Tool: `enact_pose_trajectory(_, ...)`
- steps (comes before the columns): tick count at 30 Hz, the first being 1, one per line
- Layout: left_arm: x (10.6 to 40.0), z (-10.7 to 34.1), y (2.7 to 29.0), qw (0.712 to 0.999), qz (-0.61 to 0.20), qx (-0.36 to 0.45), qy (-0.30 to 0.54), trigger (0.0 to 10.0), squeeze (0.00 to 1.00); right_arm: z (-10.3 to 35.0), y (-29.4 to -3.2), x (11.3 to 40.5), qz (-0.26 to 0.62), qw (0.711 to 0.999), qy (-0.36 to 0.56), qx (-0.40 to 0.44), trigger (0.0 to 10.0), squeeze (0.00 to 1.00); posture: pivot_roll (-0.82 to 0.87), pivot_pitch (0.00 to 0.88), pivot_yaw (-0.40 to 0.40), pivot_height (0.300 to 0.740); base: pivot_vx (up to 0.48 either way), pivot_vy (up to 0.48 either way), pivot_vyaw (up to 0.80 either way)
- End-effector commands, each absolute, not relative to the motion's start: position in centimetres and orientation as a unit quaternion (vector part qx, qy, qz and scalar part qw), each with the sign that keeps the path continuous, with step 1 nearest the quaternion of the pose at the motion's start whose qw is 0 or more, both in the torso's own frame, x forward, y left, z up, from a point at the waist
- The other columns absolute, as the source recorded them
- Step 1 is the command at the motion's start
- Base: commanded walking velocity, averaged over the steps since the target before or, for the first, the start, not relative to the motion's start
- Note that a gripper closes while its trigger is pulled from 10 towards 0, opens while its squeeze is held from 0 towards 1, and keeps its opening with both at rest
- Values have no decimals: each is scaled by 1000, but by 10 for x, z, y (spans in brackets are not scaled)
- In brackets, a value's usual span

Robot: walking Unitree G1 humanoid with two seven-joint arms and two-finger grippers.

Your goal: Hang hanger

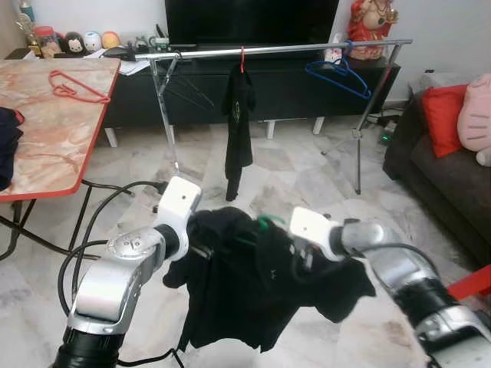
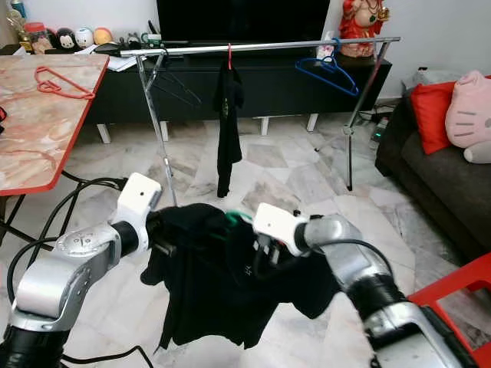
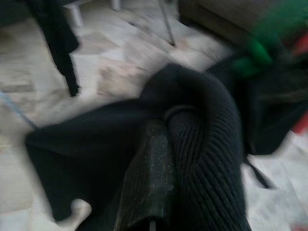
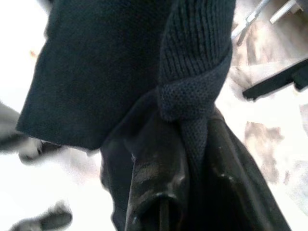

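While the marble floor spreads across the room, a dark sofa with a red cushion sits at the robot's right and a black TV cabinet runs along the far wall. At the robot's left stands a marble-pattern surface with a red edge, carrying a red hanger. A silver clothes rail crosses in front of the cabinet on thin legs; from it hang a black wire hanger, a dark garment on a red hook, and a blue hanger toward the rail's right end. Nearest the camera, a black shirt hangs between the two arms, well short of the rail and below its height; a green hanger peeks out at the collar. The left gripper has its fingers pressed into the ribbed black fabric at the shirt's left shoulder, pinching it. The right gripper grips the shirt's right side, with knit cloth bunched between its two fingers.
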State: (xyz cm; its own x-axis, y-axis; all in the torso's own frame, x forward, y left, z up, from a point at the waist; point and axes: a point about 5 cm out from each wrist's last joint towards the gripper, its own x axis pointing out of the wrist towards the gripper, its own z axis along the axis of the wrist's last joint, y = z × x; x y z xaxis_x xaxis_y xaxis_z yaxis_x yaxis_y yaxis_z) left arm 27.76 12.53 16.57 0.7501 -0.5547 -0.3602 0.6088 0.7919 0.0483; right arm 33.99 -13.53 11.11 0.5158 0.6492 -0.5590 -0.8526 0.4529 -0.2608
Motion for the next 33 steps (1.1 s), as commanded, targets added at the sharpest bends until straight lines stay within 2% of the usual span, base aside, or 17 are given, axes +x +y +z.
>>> enact_pose_trajectory(1, 271, 164, 118, 921, -337, 88, 173, 0, 0, 126, -129, 348, 439, 861, 167, -197, 0, 0, 29, 0, -56, 740, 0, 0, 0)
enact_pose_trajectory(4, 272, 159, 119, 922, -324, 94, 188, 0, 0, 129, -117, 344, 461, 865, 153, -127, 0, 0, 34, 0, -55, 740, 0, 0, 0)
enact_pose_trajectory(5, 268, 154, 117, 914, -339, 102, 199, 0, 0, 128, -113, 344, 459, 869, 150, -112, 0, 0, 30, 0, -53, 740, 0, 0, 0)
enact_pose_trajectory(11, 255, 150, 100, 884, -406, 123, 197, 0, 0, 123, -102, 347, 435, 884, 151, -83, 0, 0, 30, 0, -52, 740, 0, 0, 0)
enact_pose_trajectory(14, 241, 149, 89, 849, -471, 143, 191, 0, 0, 119, -93, 348, 432, 885, 156, -80, 0, 0, 30, 0, -52, 740, 0, 0, 0)
enact_pose_trajectory(20, 238, 146, 91, 839, -481, 165, 192, 0, 0, 119, -86, 348, 436, 883, 154, -82, 0, 0, 43, 0, -47, 740, 0, 0, 0)
enact_pose_trajectory(21, 238, 144, 93, 835, -480, 185, 196, 3255, 0, 120, -84, 348, 441, 881, 151, -85, 0, 0, 46, 0, -48, 740, 0, 0, 0)
enact_pose_trajectory(22, 237, 143, 94, 831, -483, 193, 196, 8235, 0, 121, -84, 349, 442, 880, 150, -87, 0, 0, 46, 0, -48, 740, 0, 0, 0)
enact_pose_trajectory(23, 236, 142, 95, 828, -486, 199, 196, 8235, 0, 121, -83, 349, 442, 880, 149, -88, 0, 0, 46, 0, -48, 740, 0, 0, 0)
enact_pose_trajectory(24, 235, 141, 95, 824, -491, 205, 196, 10000, 0, 121, -83, 349, 444, 879, 149, -91, 0, 0, 46, 0, -48, 740, 0, 0, 0)
enact_pose_trajectory(26, 236, 141, 97, 827, -485, 209, 195, 10000, 0, 121, -83, 349, 450, 875, 146, -97, 0, 0, 46, 0, -51, 740, 0, 0, 0)
enact_pose_trajectory(27, 237, 140, 98, 829, -480, 212, 194, 10000, 1000, 121, -82, 349, 453, 874, 145, -99, 0, 0, 46, 0, -51, 740, 0, 0, 0)
enact_pose_trajectory(33, 236, 141, 102, 828, -483, 210, 191, 10000, 1000, 122, -86, 349, 469, 863, 140, -124, 0, 0, 47, 0, -57, 740, 0, 0, 0)
